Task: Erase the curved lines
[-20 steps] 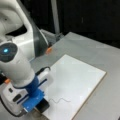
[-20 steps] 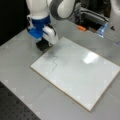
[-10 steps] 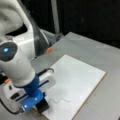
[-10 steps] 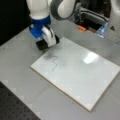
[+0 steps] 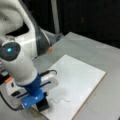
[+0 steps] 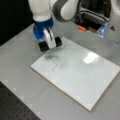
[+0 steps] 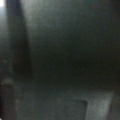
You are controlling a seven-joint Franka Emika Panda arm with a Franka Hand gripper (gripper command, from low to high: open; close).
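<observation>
One gripper [image 6: 50,44], seen in both front views, low over the near corner of the board [image 6: 82,75]. Carries a black block [image 6: 50,44] at its tip [image 5: 42,104]; whether pinched between the jaws or fixed to them, cannot tell, nor whether the jaws stand spread or pressed together. Holds block over the board's corner, clear of the white surface. Hangs from a blue mount [image 5: 32,92] under the white arm [image 5: 17,62].

Just beside the block, the curve lines [image 6: 53,63]: thin, dark, wavy, unerased, running away from the block across the white surface [image 5: 59,100]. Faint grey smudge or shadow [image 6: 49,57] between block and squiggle in a front view.

Board [image 5: 82,80] white, rectangular, brown at the edge, flat on the grey table [image 6: 22,82]. Glare patch on its far half [image 6: 90,58]. Small orange thing [image 6: 81,28] on the table beyond the board, well apart from the gripper; also visible near the arm [image 5: 50,50]. Dark perforated plate [image 6: 15,110] at a front view's bottom left.

Wrist view dark and murky; nothing to make out.
</observation>
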